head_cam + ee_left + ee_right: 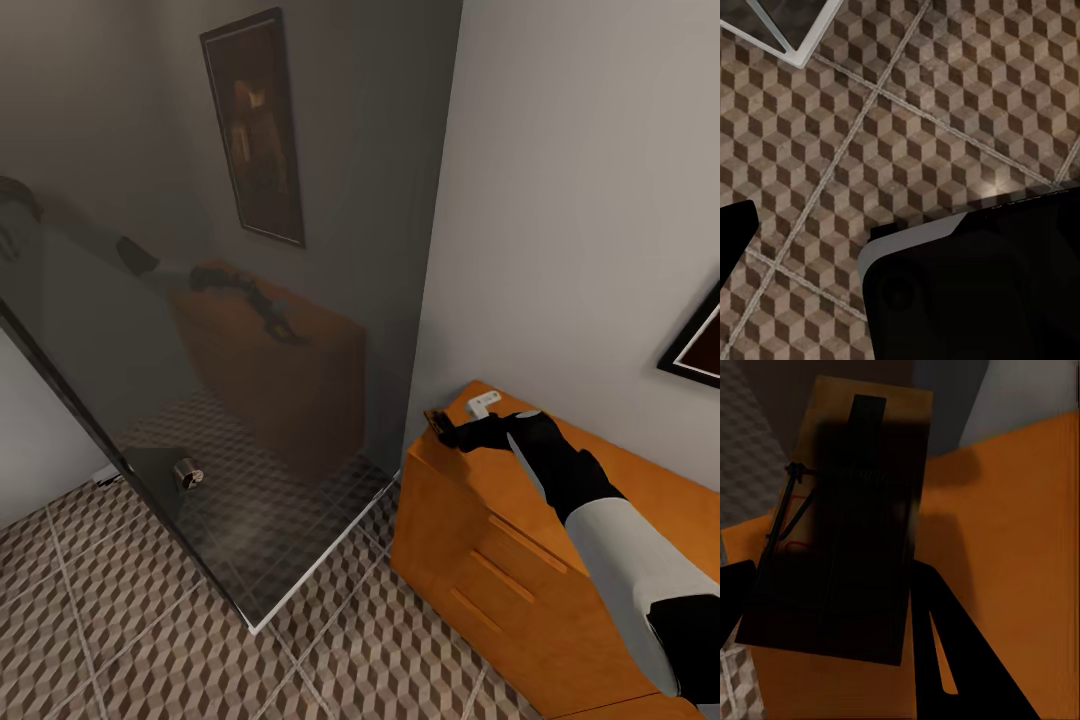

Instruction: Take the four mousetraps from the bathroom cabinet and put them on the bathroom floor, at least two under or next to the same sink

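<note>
A brown wooden mousetrap (847, 517) with dark wire parts and a reddish mark sits between the black fingers of my right gripper (832, 622), which is shut on it. The head view places that gripper (447, 430) over the left end of the orange-brown cabinet (520, 570), with the mousetrap (435, 420) at the cabinet's top edge. A small white object (485, 405) lies on the cabinet top just behind the gripper. Cube-patterned bathroom floor (907, 112) tiles show in the left wrist view, along with a black finger (733, 232) at the edge. The bathroom sink is out of view.
A tall dark glass panel (230, 300) with a chrome knob (187, 473) stands left of the cabinet, its white base edge (787, 45) on the tiles. Framed pictures (255, 125) hang on the walls. Open floor (150, 620) lies in front of the cabinet.
</note>
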Controlling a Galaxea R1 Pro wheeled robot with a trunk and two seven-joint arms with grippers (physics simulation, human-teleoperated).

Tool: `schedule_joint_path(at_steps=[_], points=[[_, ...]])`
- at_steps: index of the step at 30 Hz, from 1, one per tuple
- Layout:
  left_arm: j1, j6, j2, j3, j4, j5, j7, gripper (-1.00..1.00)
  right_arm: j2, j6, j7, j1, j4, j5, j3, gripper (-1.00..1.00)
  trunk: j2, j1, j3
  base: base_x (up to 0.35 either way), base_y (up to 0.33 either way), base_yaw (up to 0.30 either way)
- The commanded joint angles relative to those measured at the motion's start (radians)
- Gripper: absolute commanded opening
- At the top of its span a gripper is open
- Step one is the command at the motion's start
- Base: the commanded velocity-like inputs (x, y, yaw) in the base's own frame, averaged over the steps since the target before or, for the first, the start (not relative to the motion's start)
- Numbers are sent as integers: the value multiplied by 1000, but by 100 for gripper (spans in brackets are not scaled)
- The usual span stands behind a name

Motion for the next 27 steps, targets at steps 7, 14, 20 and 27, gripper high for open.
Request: schedule_joint_path(at_steps=[7, 14, 20, 27], points=[[-2, -6, -1, -9, 4, 3, 5, 100, -2, 84, 6, -1, -74, 7, 0, -100, -2, 1, -2, 0, 0, 0], [-2, -7, -1, -9, 4, 3, 5, 100, -2, 107, 5, -1, -92, 8, 0, -100, -2, 1, -2, -97, 35, 0], [-2, -6, -1, -9, 4, 2, 5, 100, -2, 109, 4, -1, -94, 9, 0, -100, -2, 1, -2, -248, 139, 0], [-1, -6, 0, -8, 4, 3, 5, 100, -2, 109, 4, -1, -94, 9, 1, -100, -2, 1, -2, -274, 169, 0]])
